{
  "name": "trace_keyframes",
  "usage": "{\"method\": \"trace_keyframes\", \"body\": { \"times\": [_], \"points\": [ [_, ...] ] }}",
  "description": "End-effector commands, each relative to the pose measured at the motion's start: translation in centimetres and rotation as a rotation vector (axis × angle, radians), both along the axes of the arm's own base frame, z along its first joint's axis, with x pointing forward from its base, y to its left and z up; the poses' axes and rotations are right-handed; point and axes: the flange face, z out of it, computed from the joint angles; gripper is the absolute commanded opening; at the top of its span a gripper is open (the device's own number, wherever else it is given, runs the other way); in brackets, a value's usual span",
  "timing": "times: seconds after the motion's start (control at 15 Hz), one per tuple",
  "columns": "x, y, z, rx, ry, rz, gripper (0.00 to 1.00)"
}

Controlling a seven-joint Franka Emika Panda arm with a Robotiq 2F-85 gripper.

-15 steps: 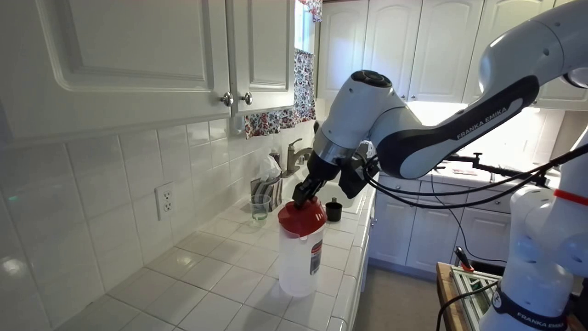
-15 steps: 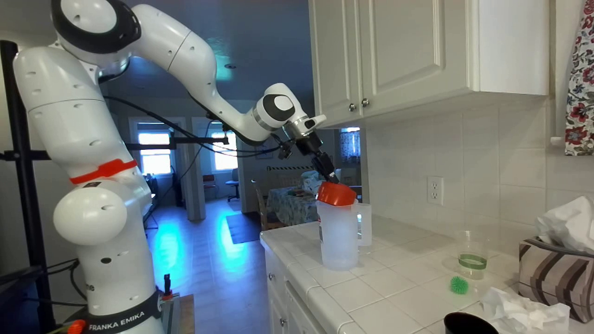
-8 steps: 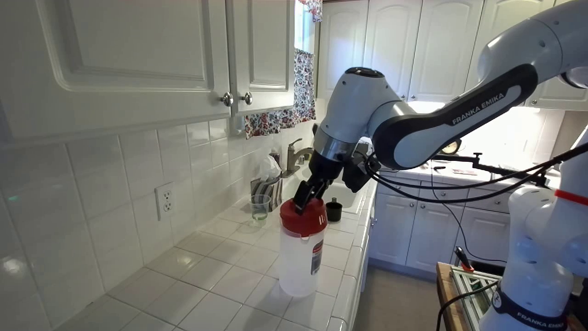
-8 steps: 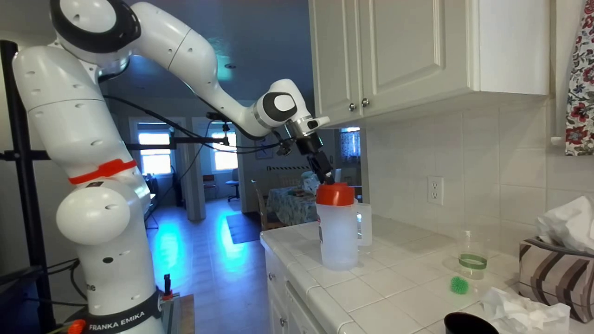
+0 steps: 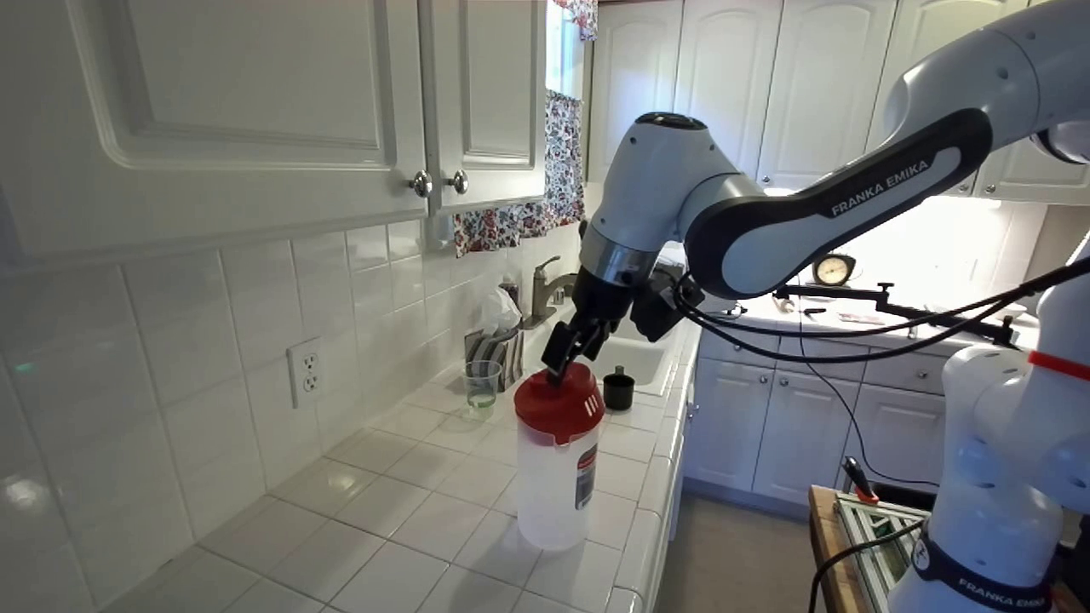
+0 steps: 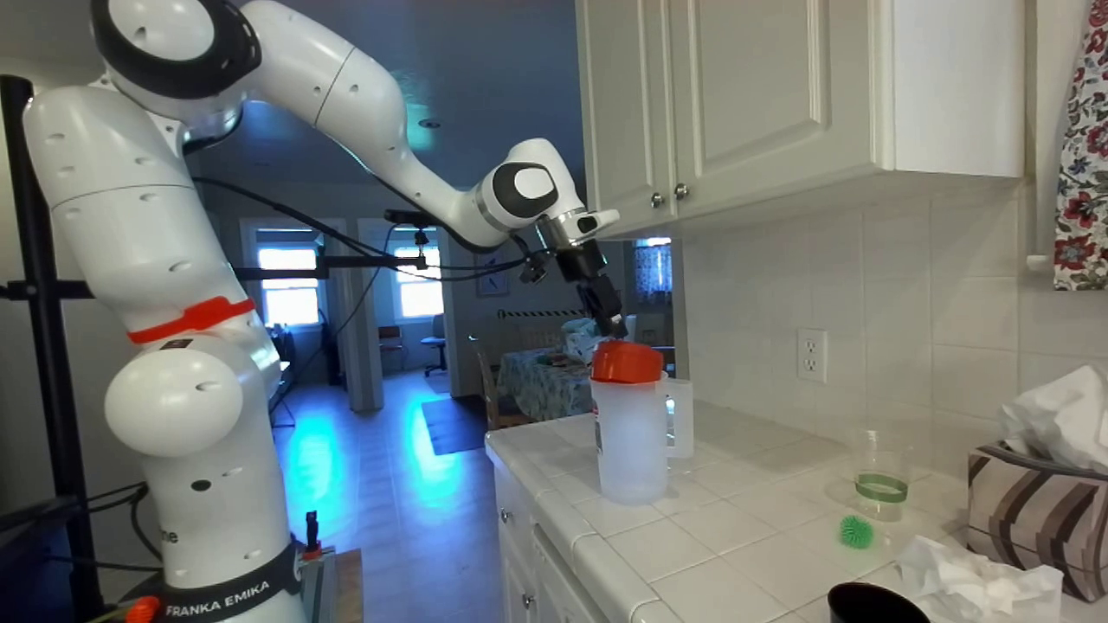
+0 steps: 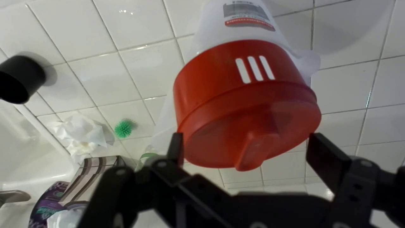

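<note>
Gripper [image 7: 246, 141] hangs spread wide at red lid [image 7: 215, 88]; lid tilted atop frosted pitcher [image 6: 632, 446], green spiky ball [image 6: 856, 531] farther along tiled counter [image 6: 727, 558].

Red lid [image 6: 628, 363] (tilted) tops upright, translucent pitcher [image 6: 632, 446].

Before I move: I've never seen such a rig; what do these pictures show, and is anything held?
This is a white Franka Emika Panda arm with a black gripper. Two views come from cameras outside the robot; the wrist view looks along the gripper. On the tile countertop are a Rubbermaid pitcher with a slightly tilted red lid, a striped tissue box, a clear plastic cup, a black cup, a spiky green ball and crumpled tissue. Nothing is held: the fingers stand open at the lid.
</note>
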Motion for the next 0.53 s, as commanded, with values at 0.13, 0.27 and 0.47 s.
{"method": "trace_keyframes", "body": {
  "times": [0.13, 0.27, 0.47],
  "points": [
    [0.50, -0.63, 0.92, 0.014, 0.012, 0.000, 1.00],
    [0.17, -0.64, 1.15, 0.015, 0.012, 0.003, 1.00],
    [-0.31, -0.80, 1.44, 0.032, 0.031, 0.007, 1.00]
  ]
}}
